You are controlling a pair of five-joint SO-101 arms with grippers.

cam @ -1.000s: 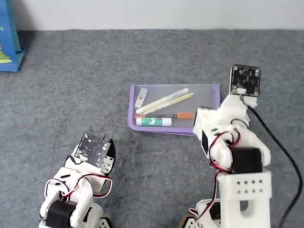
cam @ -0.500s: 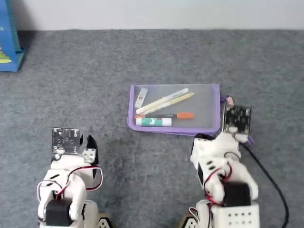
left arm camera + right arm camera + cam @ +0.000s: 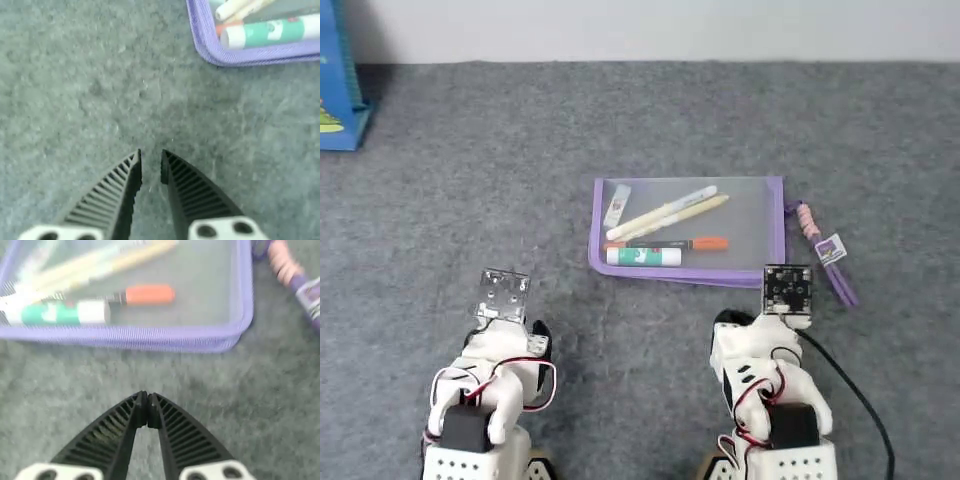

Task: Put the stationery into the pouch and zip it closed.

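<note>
The left end effector [image 3: 151, 156] sits low over the grey bench [image 3: 450, 200] at the lower left of the high view. Its jaws are a narrow gap apart and hold nothing. The right end effector [image 3: 147, 399], at the lower right, has its jaws pressed together, also empty, just short of the pouch's near edge. The purple-rimmed pouch [image 3: 757, 225] lies flat at centre frame. Inside it are a green-and-white glue stick [image 3: 643, 257], an orange-capped pen [image 3: 672, 243] and two pale markers [image 3: 670, 212]. A pull cord [image 3: 820, 250] trails off its right end.
</note>
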